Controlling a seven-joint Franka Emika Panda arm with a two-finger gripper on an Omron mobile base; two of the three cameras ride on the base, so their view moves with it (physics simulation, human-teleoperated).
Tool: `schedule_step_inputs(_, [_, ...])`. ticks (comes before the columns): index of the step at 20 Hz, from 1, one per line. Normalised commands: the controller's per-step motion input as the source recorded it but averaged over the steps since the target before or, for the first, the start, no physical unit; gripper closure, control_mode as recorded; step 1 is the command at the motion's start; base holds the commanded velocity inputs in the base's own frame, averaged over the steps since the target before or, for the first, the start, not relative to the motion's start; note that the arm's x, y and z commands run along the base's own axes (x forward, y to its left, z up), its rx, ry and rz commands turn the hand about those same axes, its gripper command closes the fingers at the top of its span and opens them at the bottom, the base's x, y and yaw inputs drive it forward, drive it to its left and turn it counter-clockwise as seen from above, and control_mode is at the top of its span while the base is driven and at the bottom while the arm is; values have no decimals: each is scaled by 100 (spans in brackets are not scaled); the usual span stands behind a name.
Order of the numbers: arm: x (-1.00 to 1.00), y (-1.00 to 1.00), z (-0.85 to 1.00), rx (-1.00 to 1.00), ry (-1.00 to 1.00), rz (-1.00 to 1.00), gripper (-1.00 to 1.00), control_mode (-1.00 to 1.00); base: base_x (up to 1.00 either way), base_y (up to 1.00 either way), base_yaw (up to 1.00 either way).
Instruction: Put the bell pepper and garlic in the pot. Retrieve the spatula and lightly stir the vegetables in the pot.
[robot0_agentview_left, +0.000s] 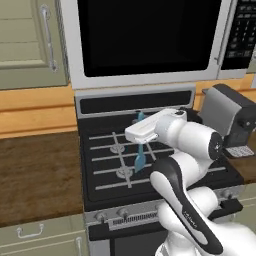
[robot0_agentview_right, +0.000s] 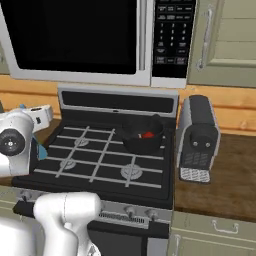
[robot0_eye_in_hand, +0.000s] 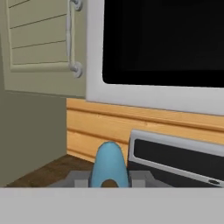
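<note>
At the centre of the left base view the gripper (robot0_agentview_left: 140, 134) is clamped on the light-blue spatula (robot0_agentview_left: 140, 159), which hangs upright over the stove (robot0_agentview_left: 100, 172). Mid-frame in the right base view, the black pot (robot0_agentview_right: 143, 136) sits on a rear burner with the bell pepper (robot0_agentview_right: 148, 134) inside.

microwave keypad (robot0_agentview_right: 170, 37): rows of small pale marks on black buttons; too small to read.
microwave keypad, left base view (robot0_agentview_left: 244, 32): same panel, marks blurred; nothing legible.
coffee machine front (robot0_agentview_right: 196, 158): light patch low on the face, no characters resolvable.
stove back panel (robot0_agentview_right: 117, 104): dark strip, no lettering seen.
stove knobs (robot0_agentview_right: 130, 211): no markings legible.
Result: no readable text, brand or number anywhere.
</note>
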Motion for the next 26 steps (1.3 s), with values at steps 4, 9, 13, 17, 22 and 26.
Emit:
schedule_step_inputs(4, [0, 0, 0, 0, 0, 0, 100, 100, 18, -100, -9])
schedule_step_inputs(9, [0, 0, 0, 0, 0, 0, 100, 100, 34, -82, -14])
schedule_step_inputs(13, [0, 0, 0, 0, 0, 0, 100, 100, 86, -9, -18])
schedule_step_inputs(17, [0, 0, 0, 0, 0, 0, 100, 100, 100, 0, -21])
schedule_step_inputs(22, [39, -37, 0, 3, 0, -11, 100, -100, 20, 0, -4])
schedule_step_inputs(26, [69, -62, -24, 9, 0, -7, 100, -100, 0, 0, 0])
